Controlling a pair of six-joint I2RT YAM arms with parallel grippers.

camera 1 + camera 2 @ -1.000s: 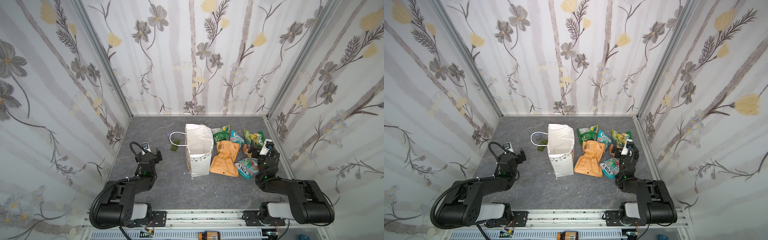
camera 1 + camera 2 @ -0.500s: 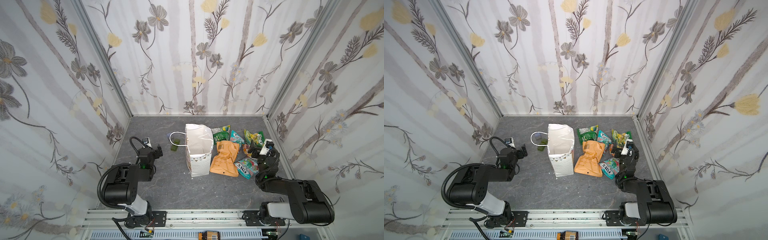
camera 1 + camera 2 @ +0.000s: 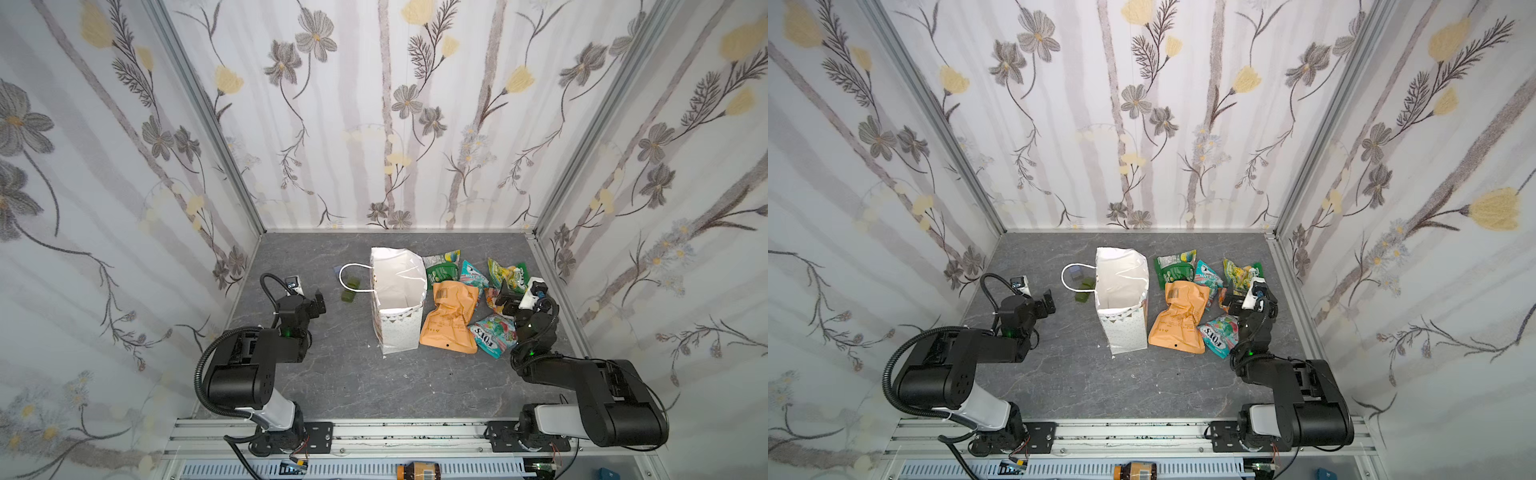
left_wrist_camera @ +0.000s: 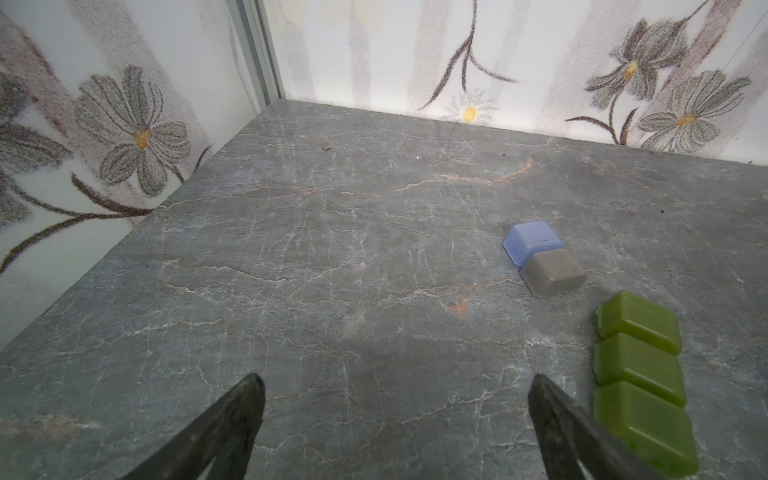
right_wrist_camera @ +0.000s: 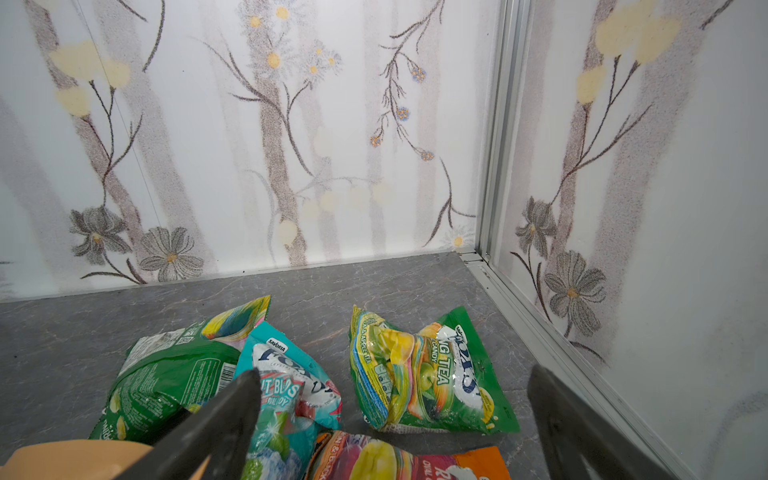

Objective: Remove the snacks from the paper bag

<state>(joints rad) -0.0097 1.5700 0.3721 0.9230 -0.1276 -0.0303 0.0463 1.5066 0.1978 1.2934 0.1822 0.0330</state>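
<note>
Snacks [image 3: 449,320]: loose on table [image 3: 374,382] | paper bag [image 3: 397,332]: upright, beside them

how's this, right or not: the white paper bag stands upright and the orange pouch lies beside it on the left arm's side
Not quite. The orange pouch lies beside the paper bag on the side of the right arm, as both top views show; the bag does stand upright.

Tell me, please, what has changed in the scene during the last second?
The left arm rose from a low, stretched pose into a folded one near its base; the left gripper shifted only slightly, open and empty. Nothing was taken hold of or let go. The right gripper, the paper bag and the snacks stayed as they were.
</note>
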